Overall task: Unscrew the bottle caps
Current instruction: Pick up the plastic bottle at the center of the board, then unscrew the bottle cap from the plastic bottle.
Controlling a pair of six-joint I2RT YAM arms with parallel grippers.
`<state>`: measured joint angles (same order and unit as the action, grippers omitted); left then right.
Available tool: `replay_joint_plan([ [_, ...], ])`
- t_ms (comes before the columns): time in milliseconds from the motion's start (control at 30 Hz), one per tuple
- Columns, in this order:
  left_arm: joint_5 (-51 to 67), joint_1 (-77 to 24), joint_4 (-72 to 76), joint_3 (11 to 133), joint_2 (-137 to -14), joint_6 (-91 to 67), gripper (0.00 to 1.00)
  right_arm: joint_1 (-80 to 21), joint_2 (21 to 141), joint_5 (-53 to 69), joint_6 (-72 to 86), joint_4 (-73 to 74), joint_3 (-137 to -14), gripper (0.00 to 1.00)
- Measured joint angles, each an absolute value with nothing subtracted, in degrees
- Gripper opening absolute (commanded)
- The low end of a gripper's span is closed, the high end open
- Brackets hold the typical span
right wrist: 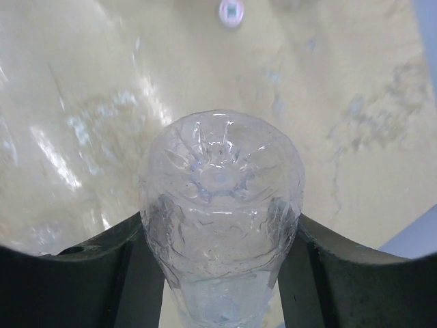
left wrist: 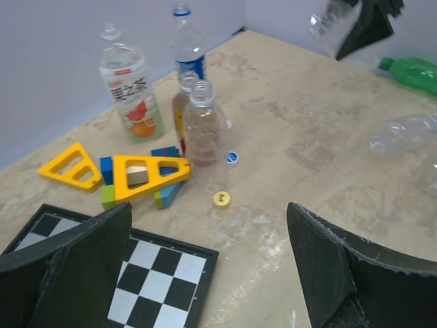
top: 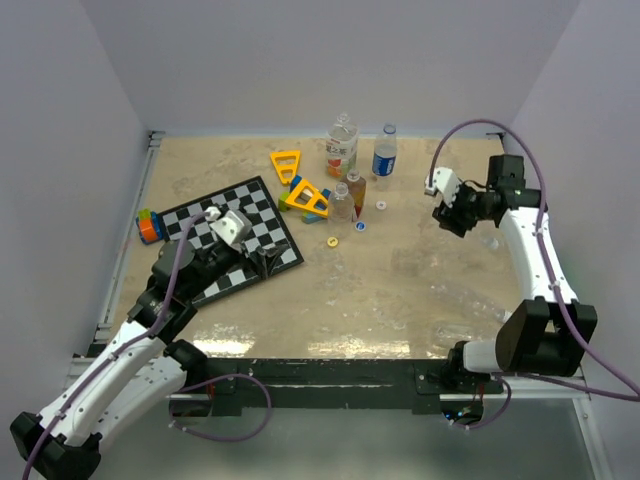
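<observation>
Bottle (right wrist: 220,205), clear, sits clamped in the right gripper (right wrist: 220,239) near the table's (top: 400,290) right edge; the wide-open left gripper (left wrist: 208,270) should meet its unseen cap end squarely.

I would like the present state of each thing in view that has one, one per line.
left gripper: open, empty.
right gripper: shut on held clear plastic bottle.
held clear plastic bottle: gripped, base toward the wrist camera.
standing clear plastic bottle: upright, cap off.
green plastic bottle: lying on its side.
round yellow plastic cap: loose on the table.
round blue plastic cap: loose on the table.
</observation>
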<state>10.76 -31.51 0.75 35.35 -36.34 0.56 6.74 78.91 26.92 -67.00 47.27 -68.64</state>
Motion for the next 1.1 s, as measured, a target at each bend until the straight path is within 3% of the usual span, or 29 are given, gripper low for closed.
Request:
replay_joint_plan([
  [333, 27.6, -34.3, 5.2, 35.0, -47.3, -8.5, 1.00, 6.9, 71.9, 52.5, -48.4, 48.3, -72.9, 0.22],
  [467, 26.3, -44.8, 6.7, 35.0, -50.5, -11.8, 1.00, 6.9, 72.4, 60.8, -44.9, 49.9, -70.3, 0.24],
  [600, 24.6, -48.2, 9.9, 34.6, -52.5, -16.0, 1.00, 6.9, 72.6, 66.7, -39.7, 48.4, -67.0, 0.25],
  [1100, 13.6, -56.0, 24.1, 33.6, -67.0, -26.8, 1.00, 9.1, 66.6, 82.3, 0.8, 13.9, -50.0, 0.24],
])
